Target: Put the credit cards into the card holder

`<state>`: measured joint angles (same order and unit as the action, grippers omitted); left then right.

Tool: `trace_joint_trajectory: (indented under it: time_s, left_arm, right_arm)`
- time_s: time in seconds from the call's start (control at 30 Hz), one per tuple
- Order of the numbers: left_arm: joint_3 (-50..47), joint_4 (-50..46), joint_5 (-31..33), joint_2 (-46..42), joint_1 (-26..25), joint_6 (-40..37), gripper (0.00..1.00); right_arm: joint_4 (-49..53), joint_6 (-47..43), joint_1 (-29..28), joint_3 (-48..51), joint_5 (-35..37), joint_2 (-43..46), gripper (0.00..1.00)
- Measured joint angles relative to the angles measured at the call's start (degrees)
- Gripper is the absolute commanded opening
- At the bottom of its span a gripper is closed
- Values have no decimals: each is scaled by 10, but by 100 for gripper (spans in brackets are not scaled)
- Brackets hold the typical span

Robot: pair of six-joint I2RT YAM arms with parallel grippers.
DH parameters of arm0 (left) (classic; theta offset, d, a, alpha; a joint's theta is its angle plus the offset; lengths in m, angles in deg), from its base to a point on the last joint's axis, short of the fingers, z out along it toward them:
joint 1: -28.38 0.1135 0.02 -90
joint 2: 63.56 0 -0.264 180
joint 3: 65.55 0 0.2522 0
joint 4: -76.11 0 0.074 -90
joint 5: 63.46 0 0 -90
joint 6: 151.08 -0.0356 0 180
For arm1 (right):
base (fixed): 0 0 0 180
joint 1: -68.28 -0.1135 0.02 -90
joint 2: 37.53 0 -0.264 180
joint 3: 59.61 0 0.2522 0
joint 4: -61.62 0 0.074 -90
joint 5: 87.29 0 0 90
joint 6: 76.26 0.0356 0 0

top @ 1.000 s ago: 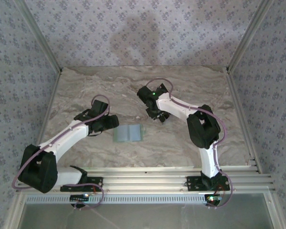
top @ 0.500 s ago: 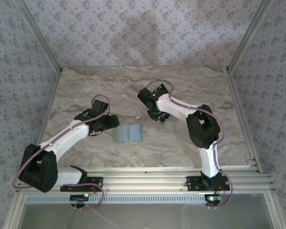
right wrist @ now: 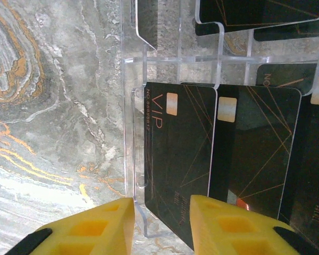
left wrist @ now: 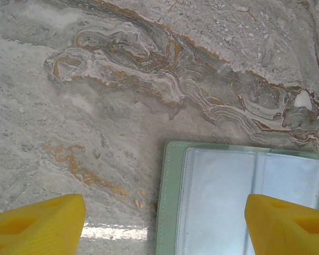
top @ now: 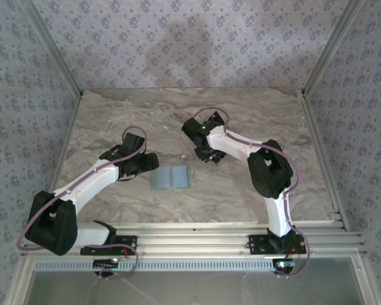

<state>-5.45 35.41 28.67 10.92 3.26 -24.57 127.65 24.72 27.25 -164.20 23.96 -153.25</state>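
The left gripper point(left wrist: 165, 210) gapes over the card holder point(left wrist: 228, 202), which is cut off below. The right gripper point(right wrist: 162, 207), narrowly parted, straddles one corner of a black VIP card point(right wrist: 175, 159) in a clear rack point(right wrist: 128, 133); contact unclear.

The left arm point(top: 89, 180) extends forward and to the right; the left claw point(left wrist: 159, 228) points downward, fingers set wide apart. The right arm point(top: 238, 146) folds leftward at the elbow; the right claw point(right wrist: 162, 226) points downward, fingers parted by a narrow gap.
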Motion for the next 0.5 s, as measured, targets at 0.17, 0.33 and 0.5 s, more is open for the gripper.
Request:
trace_joint_trajectory:
  time_s: [0.17,0.33,0.5]
  left_arm:
    - [0,0,0,0,0,1,79]
    - [0,1,0,7,0,1,79]
    - [0,1,-2,8,0,1,79]
  right_arm:
    - [1,-4,0,0,19,0,45]
    - [2,-7,0,-2,34,-1,45]
    - [1,-10,0,-2,39,-9,45]
